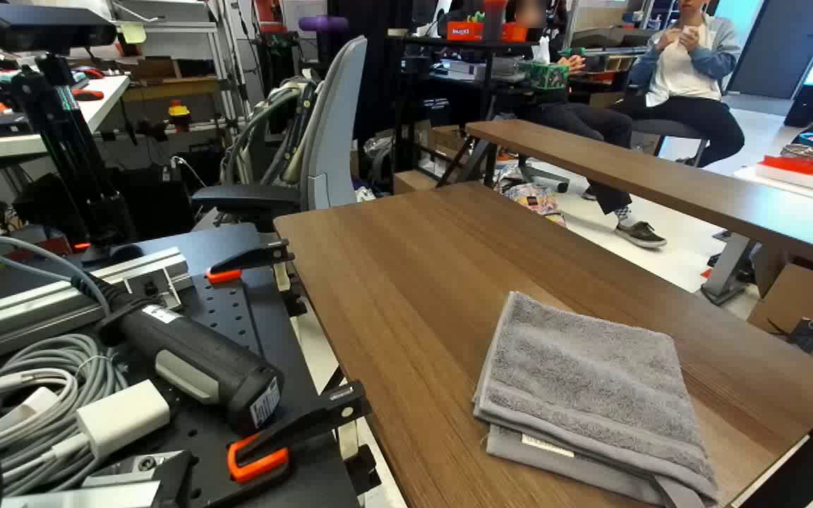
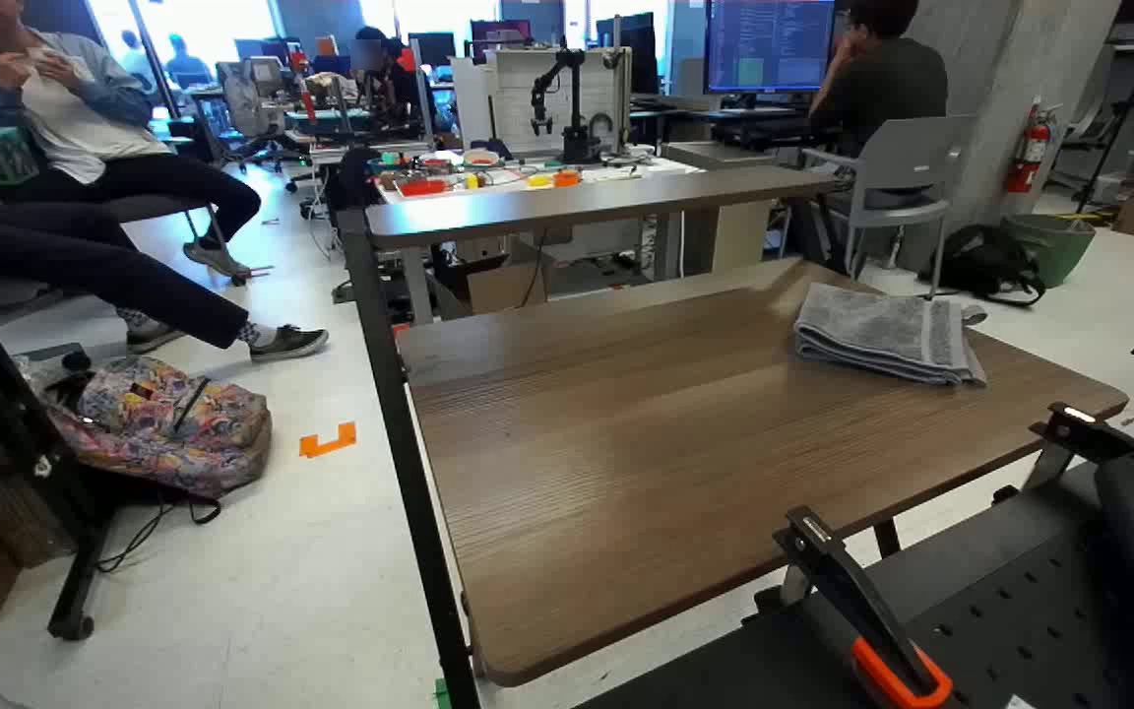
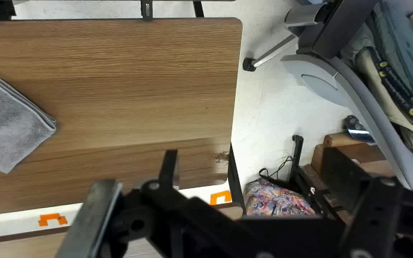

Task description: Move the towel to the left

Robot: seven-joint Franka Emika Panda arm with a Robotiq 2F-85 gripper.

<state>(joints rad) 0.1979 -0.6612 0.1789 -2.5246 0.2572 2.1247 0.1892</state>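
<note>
A brown, wood-grain rectangular table [image 2: 626, 492] with rounded corners stretches across all three views. A black mechanical two-finger gripper [image 3: 256, 168] reaches into the wrist view from 6 o'clock, pointed down toward the table, its jaws standing wide apart and holding nothing. One of its fingers [image 3: 169, 166] shows against the wood at 7 o'clock, the other beyond the table's edge; how the arm behind it bends cannot be told. A folded gray terry-cloth towel [image 1: 590, 395] lies flat on the table, at 5 o'clock of its top in an exterior view and at 9 o'clock in the wrist view, well apart from the gripper. A multicolored patterned fabric backpack [image 2: 173, 418] rests on the pale floor [image 2: 232, 591] at 9 o'clock from the table in an exterior view, its contents hidden. A green tapered bin [image 2: 1049, 248] sits at 2 o'clock from the towel in an exterior view, just beside a slumped black bag [image 2: 982, 261]; what it contains cannot be told. At 12 o'clock in an exterior view, a red-orange plastic bin [image 1: 464, 32] has something green showing above its rim.
</note>
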